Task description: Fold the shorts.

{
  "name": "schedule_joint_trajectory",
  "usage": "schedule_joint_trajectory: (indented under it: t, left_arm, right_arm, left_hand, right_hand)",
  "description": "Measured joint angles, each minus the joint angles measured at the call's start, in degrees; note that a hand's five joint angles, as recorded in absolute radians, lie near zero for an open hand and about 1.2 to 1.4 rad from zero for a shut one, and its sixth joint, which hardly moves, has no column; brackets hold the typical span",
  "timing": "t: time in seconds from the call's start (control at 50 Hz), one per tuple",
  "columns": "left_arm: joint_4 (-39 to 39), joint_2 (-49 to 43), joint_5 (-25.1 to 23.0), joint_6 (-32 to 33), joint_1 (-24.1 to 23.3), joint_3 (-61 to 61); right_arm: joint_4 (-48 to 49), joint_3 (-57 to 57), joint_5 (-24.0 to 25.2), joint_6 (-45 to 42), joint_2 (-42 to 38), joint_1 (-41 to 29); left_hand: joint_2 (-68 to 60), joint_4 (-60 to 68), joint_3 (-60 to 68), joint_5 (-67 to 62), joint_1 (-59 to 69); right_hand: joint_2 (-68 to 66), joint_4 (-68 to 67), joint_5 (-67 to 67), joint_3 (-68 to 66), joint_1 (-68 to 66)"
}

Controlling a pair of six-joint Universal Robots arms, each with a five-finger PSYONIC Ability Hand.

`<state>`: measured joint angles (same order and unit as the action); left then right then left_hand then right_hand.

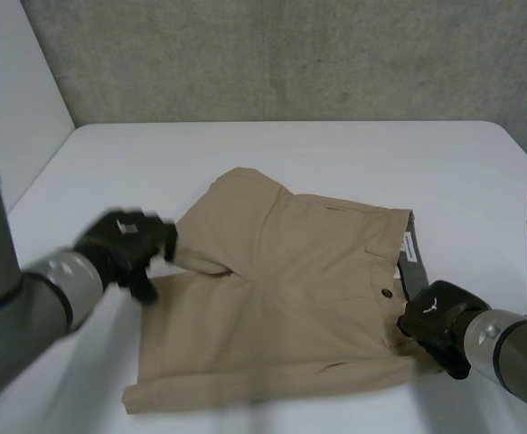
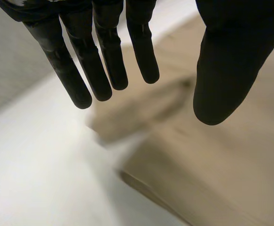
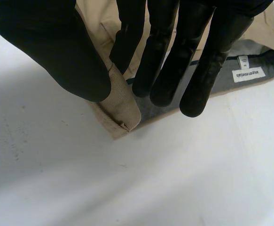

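Observation:
Tan shorts [image 1: 281, 298] lie flat on the white table [image 1: 335, 154], spread open, with the waistband to the right. My left hand [image 1: 127, 244] hovers at the shorts' left edge, beside a raised fold of a leg. In the left wrist view that hand [image 2: 104, 61] has straight, spread fingers and holds nothing, with the shorts [image 2: 221, 169] below it. My right hand [image 1: 437, 318] is at the near end of the waistband. In the right wrist view the right hand [image 3: 57, 52] pinches the waistband corner [image 3: 122, 103] between thumb and fingers.
A grey wall [image 1: 290, 54] runs behind the table. Bare table top [image 1: 91, 380] surrounds the shorts on all sides. A white label [image 3: 248, 74] shows inside the grey waistband lining.

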<state>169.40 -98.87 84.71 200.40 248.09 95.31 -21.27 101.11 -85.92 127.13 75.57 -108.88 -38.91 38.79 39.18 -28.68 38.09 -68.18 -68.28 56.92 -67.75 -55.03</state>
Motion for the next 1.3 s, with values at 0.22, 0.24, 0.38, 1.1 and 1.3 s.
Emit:
schedule_joint_trajectory:
  t: [0.22, 0.24, 0.38, 1.1, 1.3]
  left_arm:
    - [15.6, -12.7, -6.8, -0.4, 5.2, -6.5]
    - [16.2, -14.8, -7.2, -0.4, 5.3, -7.6]
    - [17.3, -24.9, -8.0, -0.3, 5.3, -13.4]
    - [33.9, -26.8, 9.1, 24.8, -4.2, -7.3]
    - [33.2, -25.8, 2.9, 17.2, 0.5, -13.9]
  right_arm:
    - [2.1, 0.7, 0.0, 1.1, -0.1, -0.6]
    - [2.2, 0.7, 0.0, 1.4, -0.1, -0.7]
    - [2.8, 1.1, 0.0, 2.3, -0.2, -0.8]
    - [6.1, 1.7, -0.5, 2.6, -0.5, -0.9]
    - [6.8, 1.7, -0.4, 2.7, -0.6, -0.4]
  left_hand:
    - [-4.4, 4.6, 4.2, -4.5, 5.6]
    - [-4.6, 4.8, 4.3, -4.6, 5.7]
    - [-4.6, 4.8, 4.4, -4.6, 5.5]
    - [-5.2, 5.3, 5.1, -5.1, 2.6]
    - [7.5, -7.7, -7.5, 7.9, -7.0]
  right_hand:
    - [0.0, 0.0, 0.0, 0.0, 0.0]
    - [0.0, 0.0, 0.0, 0.0, 0.0]
    - [0.0, 0.0, 0.0, 0.0, 0.0]
    - [0.0, 0.0, 0.0, 0.0, 0.0]
    - [0.0, 0.0, 0.0, 0.0, 0.0]
